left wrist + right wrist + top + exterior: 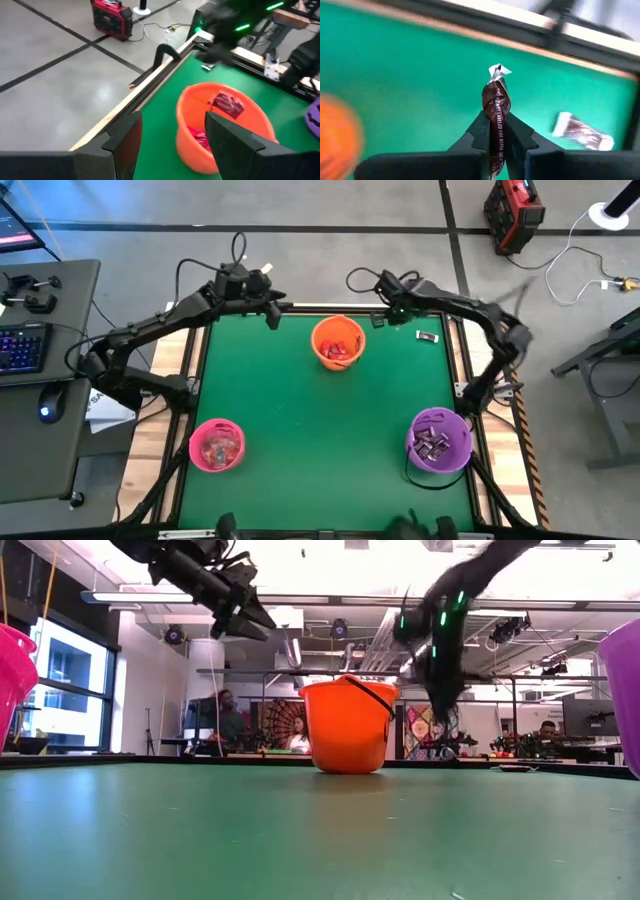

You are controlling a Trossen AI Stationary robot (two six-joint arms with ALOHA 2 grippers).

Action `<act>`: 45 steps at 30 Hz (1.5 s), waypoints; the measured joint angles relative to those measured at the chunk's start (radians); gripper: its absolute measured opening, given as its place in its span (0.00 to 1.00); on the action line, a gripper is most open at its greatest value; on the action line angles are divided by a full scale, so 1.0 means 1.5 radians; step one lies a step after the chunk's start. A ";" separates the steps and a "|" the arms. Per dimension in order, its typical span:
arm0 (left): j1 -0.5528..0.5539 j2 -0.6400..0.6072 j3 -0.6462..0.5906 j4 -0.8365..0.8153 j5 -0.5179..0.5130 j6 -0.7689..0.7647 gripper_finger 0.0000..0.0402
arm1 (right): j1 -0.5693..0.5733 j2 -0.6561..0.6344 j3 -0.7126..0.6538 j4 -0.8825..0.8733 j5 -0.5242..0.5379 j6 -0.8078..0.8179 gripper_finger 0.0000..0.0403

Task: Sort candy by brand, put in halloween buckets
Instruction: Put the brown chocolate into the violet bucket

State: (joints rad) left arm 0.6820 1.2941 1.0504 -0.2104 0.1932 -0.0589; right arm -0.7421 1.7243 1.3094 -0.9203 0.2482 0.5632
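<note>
- Up at the table's far edge, the right gripper is pinched on a dark candy, held above the green mat.
- Another dark candy lies on the mat nearby.
- Left gripper, fingers apart, hovers beside the orange bucket, which holds red candies.
- Pink bucket and purple bucket sit at the near corners.

Bright overhead light, motion-blurred right arm

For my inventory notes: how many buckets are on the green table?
3. The orange bucket stands near the far edge, the pink bucket near-left, the purple bucket near-right. None seems hidden.
</note>
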 joint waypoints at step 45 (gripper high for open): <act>0.030 0.030 0.000 -0.001 0.004 0.006 0.51 | 0.570 -0.281 -0.028 -0.348 -0.450 0.273 0.50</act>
State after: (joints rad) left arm 0.7269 1.3396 1.0504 -0.2116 0.1997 -0.0505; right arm 0.1129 1.3032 1.2669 -1.4418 -0.4262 0.9727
